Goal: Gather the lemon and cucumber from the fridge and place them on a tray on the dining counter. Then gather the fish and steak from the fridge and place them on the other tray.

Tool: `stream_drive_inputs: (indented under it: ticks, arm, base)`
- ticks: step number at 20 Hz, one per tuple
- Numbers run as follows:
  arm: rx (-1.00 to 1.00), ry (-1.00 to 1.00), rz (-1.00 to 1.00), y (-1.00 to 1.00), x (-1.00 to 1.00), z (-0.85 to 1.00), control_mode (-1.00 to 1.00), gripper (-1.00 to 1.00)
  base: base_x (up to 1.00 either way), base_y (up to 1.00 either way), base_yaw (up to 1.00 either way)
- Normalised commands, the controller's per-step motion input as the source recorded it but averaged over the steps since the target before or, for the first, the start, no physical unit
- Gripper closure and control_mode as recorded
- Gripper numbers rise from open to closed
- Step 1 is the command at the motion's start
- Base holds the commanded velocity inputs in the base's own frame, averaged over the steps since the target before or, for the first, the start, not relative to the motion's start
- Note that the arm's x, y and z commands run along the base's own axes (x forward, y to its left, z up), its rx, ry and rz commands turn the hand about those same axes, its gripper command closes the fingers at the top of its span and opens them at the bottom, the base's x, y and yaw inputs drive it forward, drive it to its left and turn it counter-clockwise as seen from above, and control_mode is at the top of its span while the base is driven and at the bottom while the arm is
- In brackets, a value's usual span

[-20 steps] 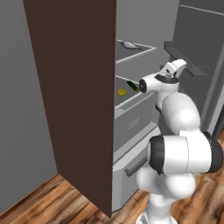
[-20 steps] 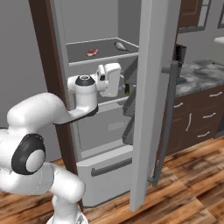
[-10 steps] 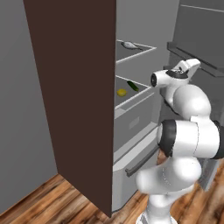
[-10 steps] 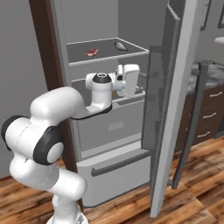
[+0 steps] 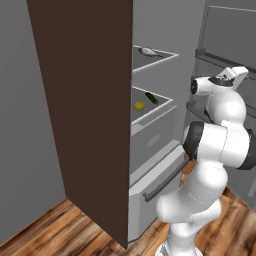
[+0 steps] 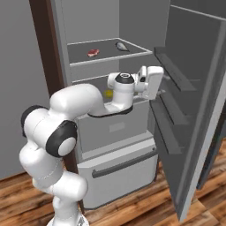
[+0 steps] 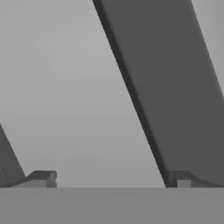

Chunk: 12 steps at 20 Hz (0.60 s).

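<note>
Fridge [image 6: 194, 110] door open — jaws [image 7: 111, 179] spread wide, holding nothing, near door's inner shelves. Lemon [image 5: 139, 105] & cucumber [image 5: 152, 98] on mid shelf; steak [image 6: 92, 53] on top shelf.

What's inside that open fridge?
Top shelf: a steak and a fish. Shelf below: a lemon and cucumber. The closed drawers' contents are hidden.

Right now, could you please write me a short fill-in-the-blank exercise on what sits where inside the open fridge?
1. The steak lies on the ____ shelf, along with the fish.
2. The lemon shares its shelf with the ____.
3. The fridge door stands ____.
4. The gripper jaws are ____, with nothing between them.

Missing words: top; cucumber; open; open
</note>
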Motion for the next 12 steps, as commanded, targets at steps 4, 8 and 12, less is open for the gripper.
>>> stream_drive_inputs:
  ticks: [4,8,12]
  arm:
    - [0.02,-0.02,-0.01,-0.72,0.0,0.0,-1.0,-1.0]
    - [0.01,-0.05,0.0,-0.66,0.0,0.0,-1.0,-1.0]
    - [0.0,-0.08,0.0,-0.56,0.0,0.0,-1.0,-1.0]
  base:
    - [0.0,0.0,0.0]
    - [0.0,0.0,0.0]
    - [0.0,0.0,0.0]
